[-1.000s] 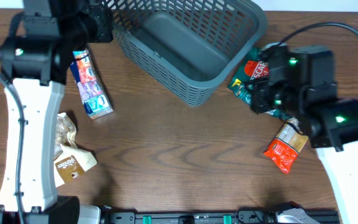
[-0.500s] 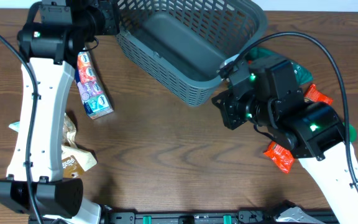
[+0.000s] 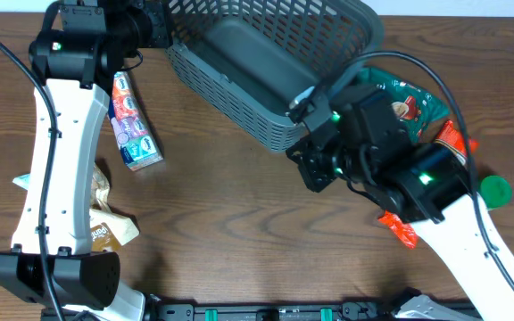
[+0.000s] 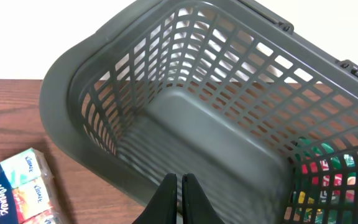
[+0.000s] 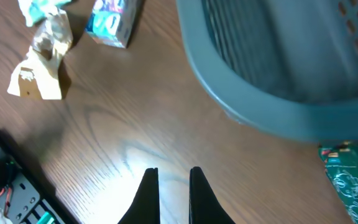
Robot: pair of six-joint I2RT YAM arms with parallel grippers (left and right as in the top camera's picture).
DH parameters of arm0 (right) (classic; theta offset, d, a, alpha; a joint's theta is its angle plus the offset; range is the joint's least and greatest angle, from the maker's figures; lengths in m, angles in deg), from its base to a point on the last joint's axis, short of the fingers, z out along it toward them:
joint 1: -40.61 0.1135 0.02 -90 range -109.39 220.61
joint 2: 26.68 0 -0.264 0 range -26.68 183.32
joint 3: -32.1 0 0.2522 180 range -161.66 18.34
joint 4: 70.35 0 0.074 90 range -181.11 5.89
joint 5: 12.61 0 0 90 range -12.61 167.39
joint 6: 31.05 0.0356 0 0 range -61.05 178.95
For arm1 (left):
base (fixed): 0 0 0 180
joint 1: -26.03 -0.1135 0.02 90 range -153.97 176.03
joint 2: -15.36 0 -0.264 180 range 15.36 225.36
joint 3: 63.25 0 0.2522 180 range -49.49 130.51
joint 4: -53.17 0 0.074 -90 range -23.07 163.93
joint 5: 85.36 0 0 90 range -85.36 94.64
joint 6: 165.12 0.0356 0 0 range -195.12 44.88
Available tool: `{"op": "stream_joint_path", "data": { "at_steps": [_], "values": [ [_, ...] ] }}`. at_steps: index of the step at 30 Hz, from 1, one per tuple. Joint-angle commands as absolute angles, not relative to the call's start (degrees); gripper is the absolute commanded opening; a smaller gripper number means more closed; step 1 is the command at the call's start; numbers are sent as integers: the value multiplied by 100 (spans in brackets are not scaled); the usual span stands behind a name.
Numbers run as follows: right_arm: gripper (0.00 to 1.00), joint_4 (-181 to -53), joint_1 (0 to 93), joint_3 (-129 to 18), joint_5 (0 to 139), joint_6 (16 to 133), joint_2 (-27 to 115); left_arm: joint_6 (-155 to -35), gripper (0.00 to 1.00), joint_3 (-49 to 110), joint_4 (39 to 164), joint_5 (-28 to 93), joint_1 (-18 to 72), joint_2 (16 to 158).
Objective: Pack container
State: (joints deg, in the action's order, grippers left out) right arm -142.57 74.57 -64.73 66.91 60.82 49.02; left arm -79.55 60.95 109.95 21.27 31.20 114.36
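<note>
Overhead: container (image 3: 266, 62) sits at far centre of the bench (image 3: 239, 205). Left claw (image 3: 154, 31) is at its left corner, right claw (image 3: 315, 169) just off its near corner. Only this view shows the green-lidded jar (image 3: 493, 190) and orange packet (image 3: 400, 227).

Left wrist: claw closed at the near rim, cannot tell if the rim is pinched. Snack bag (image 4: 319, 168) visible through lattice.

Right wrist: claw closed to 1 narrow slot, empty, over bare wood. Tissue pack (image 5: 114, 22) beyond.

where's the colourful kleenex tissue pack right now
In the overhead view, the colourful Kleenex tissue pack lies left of the dark grey lattice plastic basket, beside the white left arm.
</note>
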Motion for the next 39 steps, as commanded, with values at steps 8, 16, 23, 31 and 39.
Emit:
{"op": "stream_joint_path", "data": {
  "at_steps": [8, 16, 23, 31, 39],
  "values": [
    [1, -14091, 7597, -6569, 6704, 5971, 5208, -7723, 6, 6215, 10963, 2199, 3140, 11751],
    [1, -14084, 7595, -6567, 6706, 5968, 5265, -7576, 6, 6215, 10875, 2199, 3260, 12190],
    [1, -14080, 7595, -6567, 6710, 5971, 5440, -7555, 6, 6215, 10858, 2199, 3352, 12446],
    [1, -13994, 7595, -6567, 6872, 5973, 5706, -7552, 6, 6215, 10923, 2199, 3363, 12465],
    [1, -13811, 7584, -6567, 7626, 6154, 5724, -7469, 5, 6215, 11242, 2199, 3363, 12465]
  ]
}}
